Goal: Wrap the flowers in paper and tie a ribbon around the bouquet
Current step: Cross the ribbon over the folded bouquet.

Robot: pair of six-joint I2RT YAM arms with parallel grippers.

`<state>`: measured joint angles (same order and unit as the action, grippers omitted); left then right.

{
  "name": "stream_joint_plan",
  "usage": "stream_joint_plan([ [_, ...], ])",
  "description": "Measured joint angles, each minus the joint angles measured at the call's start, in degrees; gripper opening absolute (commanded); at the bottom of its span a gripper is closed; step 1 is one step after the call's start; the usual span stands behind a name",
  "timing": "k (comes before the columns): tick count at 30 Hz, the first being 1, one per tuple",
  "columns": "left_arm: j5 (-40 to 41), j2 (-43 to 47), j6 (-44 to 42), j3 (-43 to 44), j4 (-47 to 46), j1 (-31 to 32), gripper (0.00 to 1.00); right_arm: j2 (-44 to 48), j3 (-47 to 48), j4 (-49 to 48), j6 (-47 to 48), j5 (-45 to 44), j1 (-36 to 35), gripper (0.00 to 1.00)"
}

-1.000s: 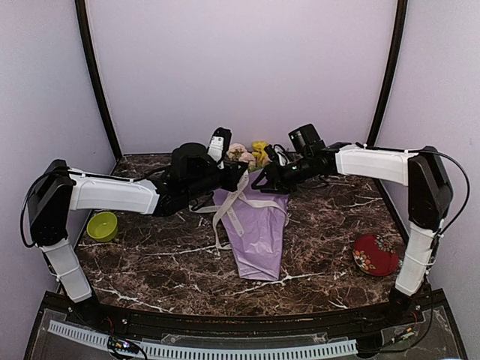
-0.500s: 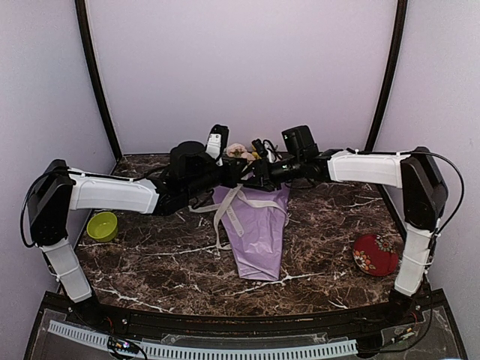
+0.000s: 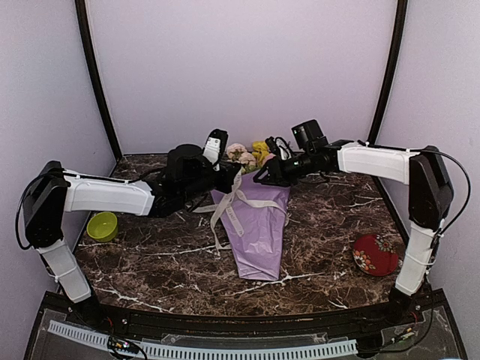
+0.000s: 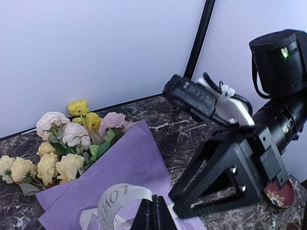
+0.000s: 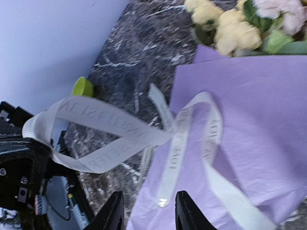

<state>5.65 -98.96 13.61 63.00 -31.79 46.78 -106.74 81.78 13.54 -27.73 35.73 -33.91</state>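
Pinching one ribbon (image 5: 120,129), left hand (image 4: 154,211) clenched; right hand (image 5: 149,205) released near one bouquet (image 3: 259,225).

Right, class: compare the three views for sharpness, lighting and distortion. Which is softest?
Top external: even, soft light, no hard shadows, the black posts bow slightly. Left wrist: flowers crisp and well lit. Right wrist: softest, the ribbon loop slightly blurred, the right gripper at the bottom edge dark and out of focus.

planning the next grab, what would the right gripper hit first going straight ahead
Probably the ribbon, crossing just ahead of the right gripper, with the paper right beneath; depth is unclear.
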Motion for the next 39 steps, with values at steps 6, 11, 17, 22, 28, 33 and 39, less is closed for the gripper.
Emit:
stream_joint_plan([
  [6, 0.9, 0.5, -1.0, 2.3, 8.3, -3.4, 0.0, -3.7, 8.8, 12.2, 10.5, -7.9, 1.9, 0.43],
  [11, -0.2, 0.2, -1.3, 5.7, 12.0, -8.5, 0.0, -9.6, 12.9, 17.6, 14.9, -8.7, 1.5, 0.43],
  [17, -7.2, -2.6, -6.2, 13.0, 13.3, -9.3, 0.0, -10.1, 12.9, 18.2, 16.2, -5.7, 1.5, 0.47],
  [22, -16.3, -2.2, -7.0, 11.0, 9.9, -9.0, 0.0, -9.8, 13.3, 11.9, 14.4, -3.6, 1.4, 0.52],
  [28, -27.3, -1.0, -6.9, 6.8, 5.4, -8.9, 0.0, -9.8, 14.6, 1.5, 10.5, 2.0, 1.4, 0.59],
  [33, -33.8, -0.4, -6.3, 6.8, 3.3, -8.9, 0.0, -9.8, 14.6, -7.0, 8.3, 8.7, 0.6, 0.67],
  [39, -37.2, 0.5, -5.4, 6.6, 1.7, -8.9, 0.0, -9.8, 14.4, -12.0, 7.7, 14.0, -1.1, 0.71],
])
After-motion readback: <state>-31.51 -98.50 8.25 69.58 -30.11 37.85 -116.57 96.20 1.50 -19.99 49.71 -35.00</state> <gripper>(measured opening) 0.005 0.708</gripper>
